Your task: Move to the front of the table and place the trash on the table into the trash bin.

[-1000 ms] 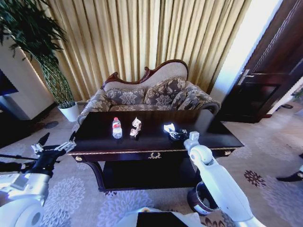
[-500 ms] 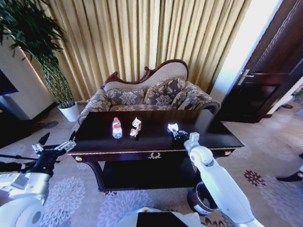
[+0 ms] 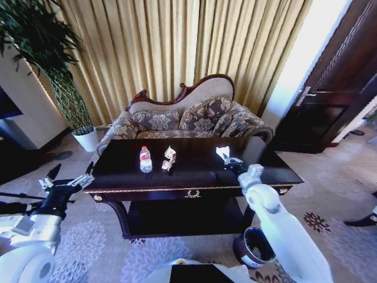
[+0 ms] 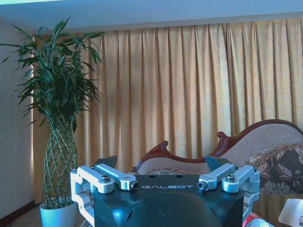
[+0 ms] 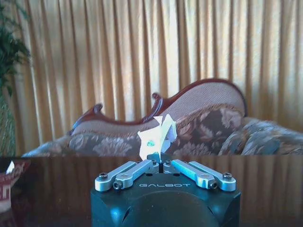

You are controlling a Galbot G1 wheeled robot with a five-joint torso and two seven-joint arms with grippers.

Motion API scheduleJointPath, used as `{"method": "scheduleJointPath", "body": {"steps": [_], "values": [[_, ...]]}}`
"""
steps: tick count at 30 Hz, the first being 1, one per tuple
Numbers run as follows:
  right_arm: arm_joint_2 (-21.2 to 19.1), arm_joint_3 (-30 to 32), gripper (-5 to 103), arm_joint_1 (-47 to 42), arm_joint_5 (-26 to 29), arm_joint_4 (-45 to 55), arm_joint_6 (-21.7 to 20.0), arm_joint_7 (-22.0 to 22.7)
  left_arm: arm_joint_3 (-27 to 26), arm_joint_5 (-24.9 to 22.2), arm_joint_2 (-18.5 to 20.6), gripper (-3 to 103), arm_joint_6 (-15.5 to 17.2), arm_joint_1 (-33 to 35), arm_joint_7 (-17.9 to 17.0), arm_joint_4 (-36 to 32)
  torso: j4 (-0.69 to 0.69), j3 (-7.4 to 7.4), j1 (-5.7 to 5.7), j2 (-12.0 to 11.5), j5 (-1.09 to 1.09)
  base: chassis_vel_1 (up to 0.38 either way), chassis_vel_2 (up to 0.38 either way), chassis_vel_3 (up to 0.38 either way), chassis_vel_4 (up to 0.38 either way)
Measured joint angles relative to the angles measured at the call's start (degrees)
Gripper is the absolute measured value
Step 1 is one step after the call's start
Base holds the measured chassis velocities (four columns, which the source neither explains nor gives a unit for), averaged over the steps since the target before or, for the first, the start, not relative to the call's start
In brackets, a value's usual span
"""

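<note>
Head view: right gripper (image 3: pixel 231 159) pinched shut on crumpled paper (image 3: pixel 222 152) above the table (image 3: pixel 194 177). Left gripper (image 3: pixel 66 180) parked wide apart off its left end.

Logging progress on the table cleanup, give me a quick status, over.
Right gripper shut on crumpled paper, lifted over the table. Left gripper open, parked off the table's left end. Bottle, carton on the table. Trash bin below right.

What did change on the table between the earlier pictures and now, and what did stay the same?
The right gripper, shut on the crumpled white paper piece, has carried it up and toward the robot's right over the dark glossy wooden table. The clear plastic bottle and crushed whitish carton stayed put. The left gripper stays open, left of the table.
</note>
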Motion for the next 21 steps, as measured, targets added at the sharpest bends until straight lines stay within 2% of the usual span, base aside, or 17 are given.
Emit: {"method": "scheduleJointPath", "body": {"steps": [9,13,21], "values": [[2.3,4.8,0,-8.3,-0.6,8.5,1.4,1.8,-0.4,-1.1,0.0,100,0.0,-0.6,0.0,0.4,0.03,0.00,0.00,0.0,-0.01,0.000,0.000,0.000,0.000],[3.5,8.9,0,-15.5,-1.6,13.1,2.8,1.0,-0.5,-1.6,0.4,100,0.1,-0.6,0.0,0.4,0.00,0.00,0.00,0.0,0.00,0.000,0.000,0.000,0.000],[4.8,13.5,0,-22.5,-1.8,17.4,4.4,0.1,-0.2,-1.6,0.0,100,0.1,-0.4,0.1,0.0,0.02,0.00,0.00,0.0,-0.01,0.000,0.000,0.000,0.000]]}}
